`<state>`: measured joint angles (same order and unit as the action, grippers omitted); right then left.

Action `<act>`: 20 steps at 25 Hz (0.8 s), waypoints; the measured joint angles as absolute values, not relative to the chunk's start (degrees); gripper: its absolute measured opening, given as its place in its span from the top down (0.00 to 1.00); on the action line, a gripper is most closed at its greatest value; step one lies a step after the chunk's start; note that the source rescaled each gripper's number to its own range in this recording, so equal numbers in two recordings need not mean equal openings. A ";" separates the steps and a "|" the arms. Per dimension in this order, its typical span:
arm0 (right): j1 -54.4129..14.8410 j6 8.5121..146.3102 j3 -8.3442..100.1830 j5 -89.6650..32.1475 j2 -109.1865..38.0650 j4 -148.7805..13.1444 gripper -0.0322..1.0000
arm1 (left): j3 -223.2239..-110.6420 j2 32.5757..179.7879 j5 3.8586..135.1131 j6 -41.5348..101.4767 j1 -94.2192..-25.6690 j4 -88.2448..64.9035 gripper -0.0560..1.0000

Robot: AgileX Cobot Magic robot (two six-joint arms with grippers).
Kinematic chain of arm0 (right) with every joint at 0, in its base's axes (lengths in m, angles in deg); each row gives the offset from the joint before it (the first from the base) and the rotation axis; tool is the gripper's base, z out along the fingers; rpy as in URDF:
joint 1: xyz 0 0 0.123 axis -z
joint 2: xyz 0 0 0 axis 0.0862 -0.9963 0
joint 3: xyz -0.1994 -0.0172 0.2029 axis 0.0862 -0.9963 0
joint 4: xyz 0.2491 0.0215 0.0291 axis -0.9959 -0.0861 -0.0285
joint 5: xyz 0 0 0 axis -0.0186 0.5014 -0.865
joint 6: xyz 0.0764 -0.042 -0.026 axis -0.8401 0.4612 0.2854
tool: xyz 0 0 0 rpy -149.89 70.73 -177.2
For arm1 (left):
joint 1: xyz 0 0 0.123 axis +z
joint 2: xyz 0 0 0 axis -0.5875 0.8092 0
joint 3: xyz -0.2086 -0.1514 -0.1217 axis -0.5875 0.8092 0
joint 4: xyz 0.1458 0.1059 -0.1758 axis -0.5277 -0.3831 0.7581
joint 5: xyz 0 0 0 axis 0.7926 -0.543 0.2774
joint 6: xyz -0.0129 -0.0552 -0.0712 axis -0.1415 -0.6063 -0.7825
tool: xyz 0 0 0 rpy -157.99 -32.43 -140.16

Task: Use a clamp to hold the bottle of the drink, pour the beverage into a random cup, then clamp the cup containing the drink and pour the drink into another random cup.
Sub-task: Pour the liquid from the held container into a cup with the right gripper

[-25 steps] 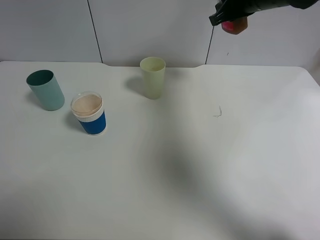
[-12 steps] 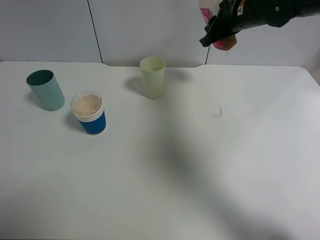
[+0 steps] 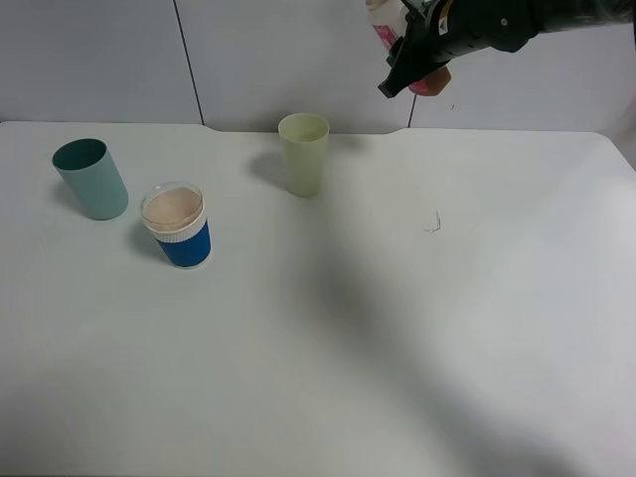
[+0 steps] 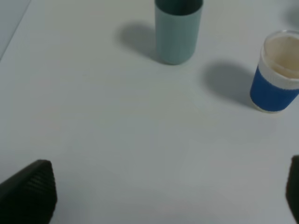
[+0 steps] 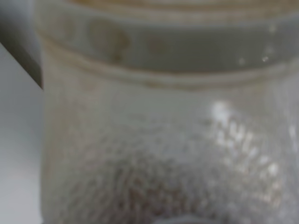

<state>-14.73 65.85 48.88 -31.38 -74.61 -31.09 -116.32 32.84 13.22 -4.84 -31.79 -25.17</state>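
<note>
Right gripper (image 3: 412,58) is clamped on the bottle (image 3: 431,81), holding it high in the air near the back wall, above the far edge of the table (image 3: 417,338). The bottle is tilted in the high view, its pale upper end up and to the left of the black jaws and its reddish lower end just below them. From the wrist, the bottle (image 5: 163,135) fills the frame (too close and blurred to read anything but a translucent, dimpled wall under a wide ring).

In the high view the yellow-green cup (image 3: 303,154) stands upright on the table, below and to the left of the held bottle and well apart from it. Further left, the blue cup (image 3: 179,231) stands upright with a pale tan inside; whether that is liquid I cannot tell. The teal cup (image 3: 89,179) is just beside it, toward the table's left edge, not touching.

Left gripper (image 4: 163,193) hangs over bare table with its jaws spread wide and nothing between them (only the two dark fingertips (image 4: 30,191) show at the frame's edges). Ahead of it sit the teal cup (image 4: 178,30) and the blue cup (image 4: 274,79), both clear of the fingers.
</note>
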 joint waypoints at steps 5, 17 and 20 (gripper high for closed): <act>-16.06 65.56 49.55 -31.44 -76.21 -28.35 0.97 | -116.32 32.84 13.22 -4.84 -31.79 -25.17 0.00; -17.84 65.19 49.60 -33.00 -76.82 -22.15 0.97 | -116.32 32.84 13.22 -4.84 -31.79 -25.17 0.00; -17.84 65.19 50.93 -32.65 -77.46 -20.85 0.97 | -116.32 32.84 13.22 -4.84 -31.79 -25.17 0.00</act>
